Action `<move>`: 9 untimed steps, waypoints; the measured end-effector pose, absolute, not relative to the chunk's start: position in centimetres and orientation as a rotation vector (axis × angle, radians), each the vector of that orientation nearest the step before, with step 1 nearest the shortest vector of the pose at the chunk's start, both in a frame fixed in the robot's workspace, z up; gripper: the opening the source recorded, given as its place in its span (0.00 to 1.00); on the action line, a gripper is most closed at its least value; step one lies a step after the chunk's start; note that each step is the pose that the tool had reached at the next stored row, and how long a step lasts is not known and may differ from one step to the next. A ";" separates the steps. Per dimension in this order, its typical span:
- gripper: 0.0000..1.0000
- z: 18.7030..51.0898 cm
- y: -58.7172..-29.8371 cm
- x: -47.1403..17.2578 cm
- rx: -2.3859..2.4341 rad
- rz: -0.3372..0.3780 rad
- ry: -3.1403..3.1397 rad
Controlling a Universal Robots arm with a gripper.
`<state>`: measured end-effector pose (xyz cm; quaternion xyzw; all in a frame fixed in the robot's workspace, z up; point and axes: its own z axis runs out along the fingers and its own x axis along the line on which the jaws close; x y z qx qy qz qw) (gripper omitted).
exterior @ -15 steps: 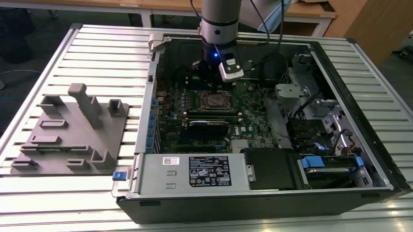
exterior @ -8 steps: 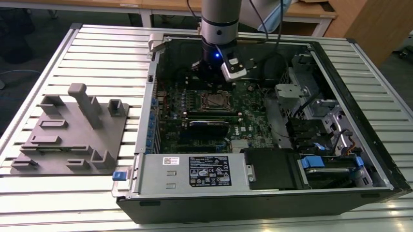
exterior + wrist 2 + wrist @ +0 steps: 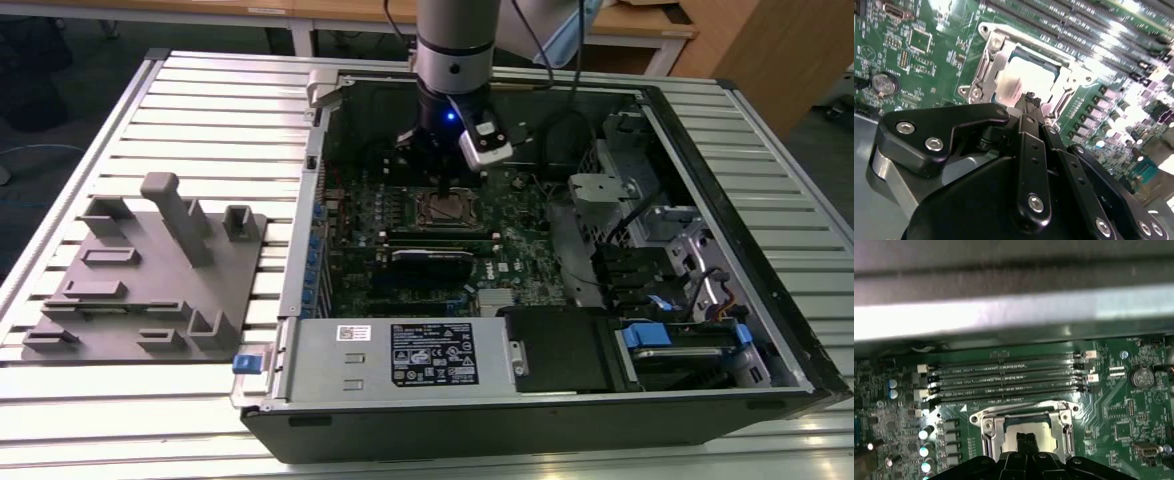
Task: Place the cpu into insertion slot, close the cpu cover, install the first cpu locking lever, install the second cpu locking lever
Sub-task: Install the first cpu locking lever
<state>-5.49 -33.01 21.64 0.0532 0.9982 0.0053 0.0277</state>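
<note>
Silvery cpu (image 3: pixel 1046 432) lies seated in the insertion slot (image 3: pixel 447 208) on the green motherboard (image 3: pixel 1124 410), with the metal cpu cover (image 3: pixel 988 426) framing it. Just above the cpu, the gripper (image 3: pixel 1026 440) has its fingers pressed together and grasps nothing. Long memory slots (image 3: pixel 1004 375) run beside the socket.

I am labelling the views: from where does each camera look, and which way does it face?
Exterior view: off the arm, high, looking down into the open computer case; arm and gripper show.
First wrist view: on the wrist, facing the memory slots past the gripper's tips.
Second wrist view: on the wrist, close behind the gripper's body.
Both wrist views share the cpu cover and the cpu.
</note>
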 end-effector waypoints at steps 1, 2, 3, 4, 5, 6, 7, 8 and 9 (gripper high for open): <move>0.11 21.6 -33.2 -5.5 0.164 0.016 3.082; 0.11 21.6 -33.3 -5.5 0.164 0.016 3.082; 0.11 21.6 -33.4 -5.5 0.164 0.016 3.082; 0.11 21.6 -33.5 -5.4 0.164 0.016 3.082; 0.11 21.6 -33.5 -5.3 0.164 0.016 3.082; 0.11 21.6 -33.6 -5.2 0.164 0.016 3.082; 0.11 21.6 -33.6 -5.1 0.164 0.016 3.082; 0.11 21.6 -33.7 -5.0 0.164 0.016 3.082; 0.11 21.6 -33.7 -4.9 0.164 0.016 3.082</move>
